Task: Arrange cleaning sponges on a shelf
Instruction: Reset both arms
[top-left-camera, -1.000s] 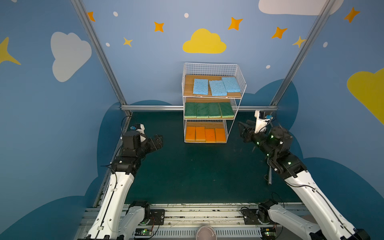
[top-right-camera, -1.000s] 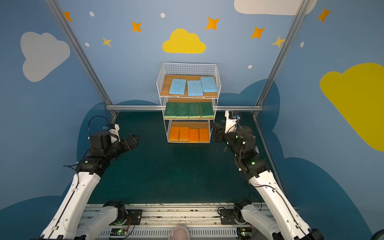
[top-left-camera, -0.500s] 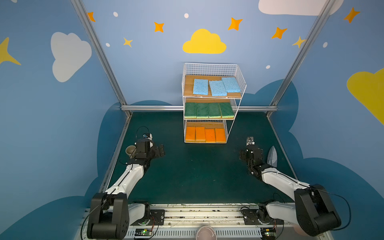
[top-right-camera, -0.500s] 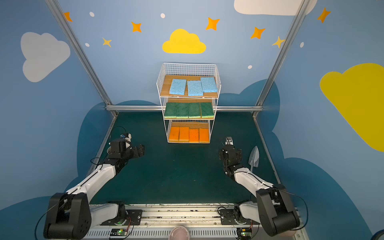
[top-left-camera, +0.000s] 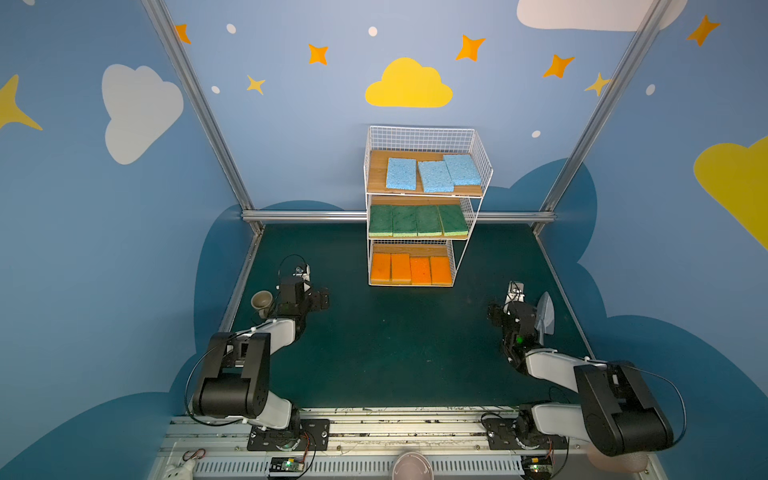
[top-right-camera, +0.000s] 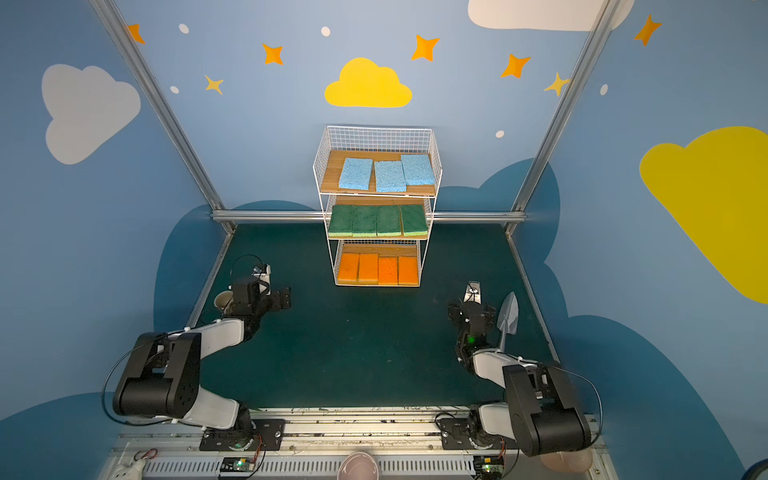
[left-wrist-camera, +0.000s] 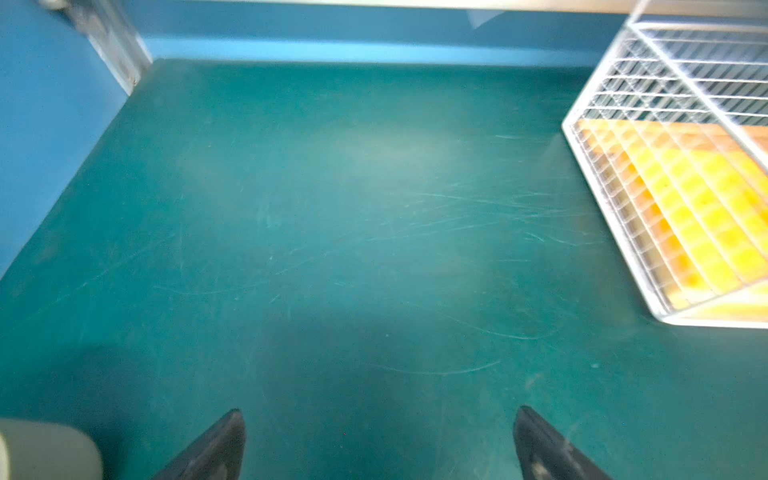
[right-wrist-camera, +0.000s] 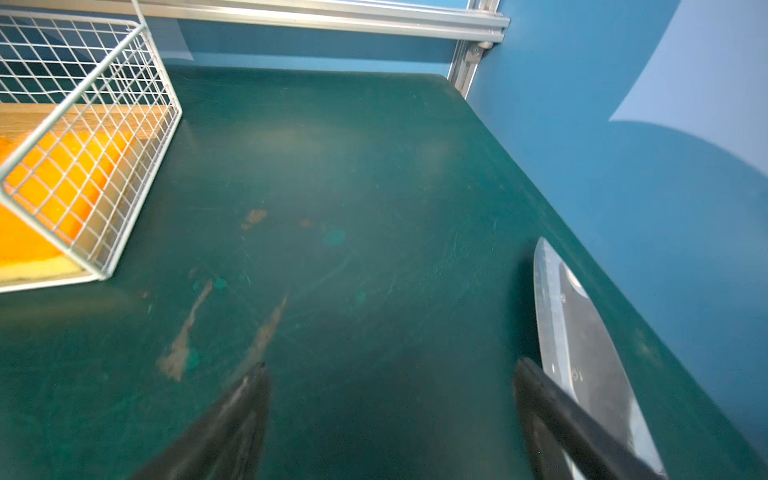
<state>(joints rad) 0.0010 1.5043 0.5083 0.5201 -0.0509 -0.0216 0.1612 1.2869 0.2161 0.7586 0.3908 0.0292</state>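
Observation:
The shelf (top-left-camera: 419, 129) (top-right-camera: 376, 129), a white wire rack with wooden planks, stands at the back middle of the green mat in both top views. The cleaning sponges lie flat on it. Three blue sponges (top-left-camera: 432, 174) are on the top plank, several green sponges (top-left-camera: 417, 220) on the middle one and several orange sponges (top-left-camera: 411, 269) on the bottom one. My left gripper (top-left-camera: 300, 305) (left-wrist-camera: 379, 419) is low over the mat at the left, open and empty. My right gripper (top-left-camera: 515, 311) (right-wrist-camera: 390, 374) is low at the right, open and empty. Both are well short of the shelf (left-wrist-camera: 665, 174) (right-wrist-camera: 95, 137).
A beige cup (top-left-camera: 262, 300) (left-wrist-camera: 45, 449) stands right beside my left gripper, by the left wall. A grey blade-shaped tool (top-left-camera: 545, 313) (right-wrist-camera: 582, 345) lies just to the right of my right gripper, near the right wall. A metal rail (top-left-camera: 316, 216) runs behind the shelf.
Both arms have come down from a raised reach near the shelf and folded back low over the mat. The sponges on the shelf have not moved.

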